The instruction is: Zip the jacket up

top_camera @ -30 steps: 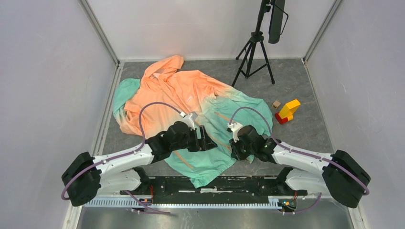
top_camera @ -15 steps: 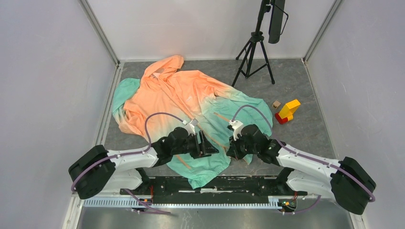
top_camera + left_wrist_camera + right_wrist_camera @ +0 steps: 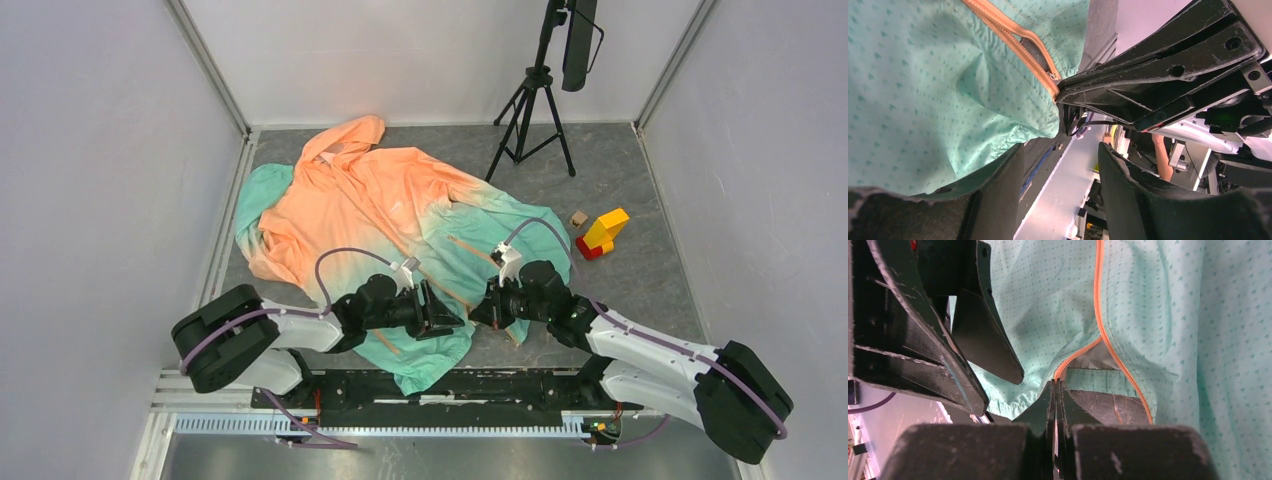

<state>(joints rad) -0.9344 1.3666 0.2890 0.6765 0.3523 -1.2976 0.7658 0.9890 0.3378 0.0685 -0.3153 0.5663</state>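
The jacket [image 3: 370, 205] lies spread on the table, orange at the far left and fading to teal at the near hem. Its orange zipper [image 3: 1099, 315] runs down the teal front [image 3: 1158, 300] and splits near the hem. My right gripper [image 3: 1055, 386] is shut on the lower end of one zipper edge; in the top view it [image 3: 484, 308] is at the hem. My left gripper [image 3: 1060, 150] is open and holds nothing, with teal fabric [image 3: 923, 100] against its left finger [image 3: 998, 185]. It [image 3: 446, 318] sits just left of the right gripper.
A black tripod [image 3: 530, 110] stands at the back right. A yellow and red block [image 3: 603, 232] and a small wooden cube [image 3: 578, 217] lie right of the jacket. The black arm base rail [image 3: 450, 385] runs along the near edge, just below the hem.
The left gripper has moved toward the jacket's near hem. The left arm has swung lower and its gripper has come closer to the right gripper.
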